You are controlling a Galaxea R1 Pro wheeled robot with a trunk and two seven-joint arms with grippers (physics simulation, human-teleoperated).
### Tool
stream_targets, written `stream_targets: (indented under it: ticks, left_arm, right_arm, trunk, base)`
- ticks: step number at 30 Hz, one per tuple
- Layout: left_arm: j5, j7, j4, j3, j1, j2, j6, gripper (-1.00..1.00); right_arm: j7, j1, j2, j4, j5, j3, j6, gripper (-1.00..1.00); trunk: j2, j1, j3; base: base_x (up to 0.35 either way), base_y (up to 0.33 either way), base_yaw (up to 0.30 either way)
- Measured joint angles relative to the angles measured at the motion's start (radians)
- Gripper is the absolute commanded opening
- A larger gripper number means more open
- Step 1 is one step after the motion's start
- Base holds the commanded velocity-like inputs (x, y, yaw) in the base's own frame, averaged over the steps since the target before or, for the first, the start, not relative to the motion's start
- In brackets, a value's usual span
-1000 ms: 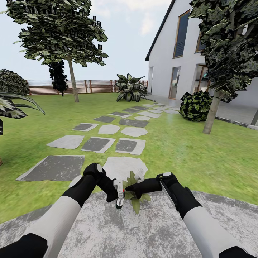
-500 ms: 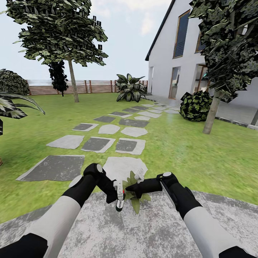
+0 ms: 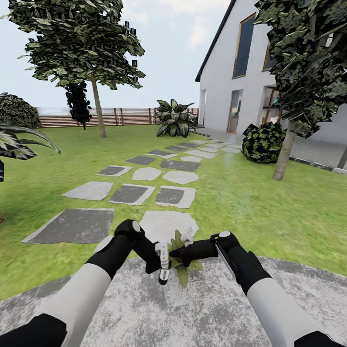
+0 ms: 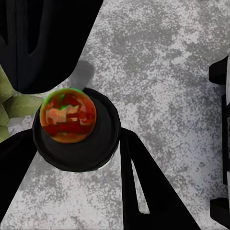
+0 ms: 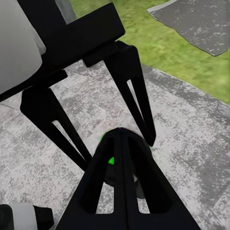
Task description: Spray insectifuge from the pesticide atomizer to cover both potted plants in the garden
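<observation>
Low at centre of the head view, half-buried behind both black grippers: small green-leaved rosette plant (image 3: 182,268), pot unseen. Dark slim spray bottle (image 3: 164,264) mostly masked by the left gripper (image 3: 159,262). Cut by the left edge: striped palm fronds (image 3: 19,142).

A home garden, out in the open: green lawn (image 3: 250,202) crossed by grey stepping slabs (image 3: 129,193), a round mottled patio (image 3: 193,308) in front. A white gabled house (image 3: 241,82) stands at the right, a wooden fence (image 3: 120,116) closes the far side, trees (image 3: 82,43) and bushes (image 3: 262,141) around.
</observation>
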Motion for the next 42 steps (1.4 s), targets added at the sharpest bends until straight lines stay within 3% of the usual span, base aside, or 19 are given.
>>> stream_targets:
  ticks: [25, 27, 28, 29, 32, 36, 38, 40, 42]
  left_arm:
    - [0.000, 0.000, 0.002, 0.000, -0.026, -0.003, 0.001, -1.00]
    - [-0.007, 0.001, 0.005, -0.001, -0.026, -0.001, 0.001, -1.00]
    - [-0.027, 0.003, 0.008, 0.000, -0.026, 0.002, 0.001, -1.00]
    - [-0.066, 0.005, 0.012, 0.001, -0.026, 0.010, 0.002, -1.00]
    - [-0.122, 0.007, 0.028, 0.003, -0.026, 0.051, 0.002, -1.00]
    - [-0.143, 0.028, 0.102, 0.012, -0.026, 0.113, 0.000, -1.00]
    - [-0.145, 0.041, 0.115, 0.014, -0.026, 0.158, 0.000, -1.00]
    - [-0.145, 0.045, 0.118, 0.014, -0.026, 0.186, 0.001, -1.00]
    - [-0.143, 0.058, 0.118, 0.027, -0.026, 0.197, 0.004, -1.00]
  right_arm:
    - [0.000, 0.000, -0.001, 0.000, 0.000, 0.001, 0.000, -1.00]
    - [0.000, 0.000, -0.001, 0.000, 0.000, 0.001, 0.000, -1.00]
    - [0.000, 0.000, -0.002, 0.000, 0.000, 0.001, 0.000, -1.00]
    - [0.000, 0.000, -0.002, 0.000, 0.000, 0.001, 0.000, -1.00]
    - [0.000, 0.000, -0.001, 0.000, 0.000, 0.001, 0.000, -1.00]
    - [0.000, 0.000, -0.002, 0.000, 0.000, 0.001, 0.000, -1.00]
    - [0.000, 0.000, -0.002, 0.000, 0.000, 0.001, 0.000, -1.00]
    - [0.000, 0.000, 0.001, 0.000, 0.000, 0.001, 0.000, -1.00]
    - [-0.002, 0.000, 0.003, 0.000, 0.000, 0.000, 0.000, -1.00]
  trunk:
    - [0.000, 0.000, 0.000]
    - [0.000, 0.000, 0.000]
    - [0.000, 0.000, 0.000]
    - [0.000, 0.000, 0.000]
    - [0.000, 0.000, 0.000]
    - [0.000, 0.000, 0.000]
    - [0.000, 0.000, 0.000]
    - [0.000, 0.000, 0.000]
    - [0.000, 0.000, 0.000]
  base:
    - [0.000, 0.000, 0.000]
    - [0.000, 0.000, 0.000]
    - [0.000, 0.000, 0.000]
    - [0.000, 0.000, 0.000]
    - [0.000, 0.000, 0.000]
    - [0.000, 0.000, 0.000]
    - [0.000, 0.000, 0.000]
    - [0.000, 0.000, 0.000]
    - [0.000, 0.000, 0.000]
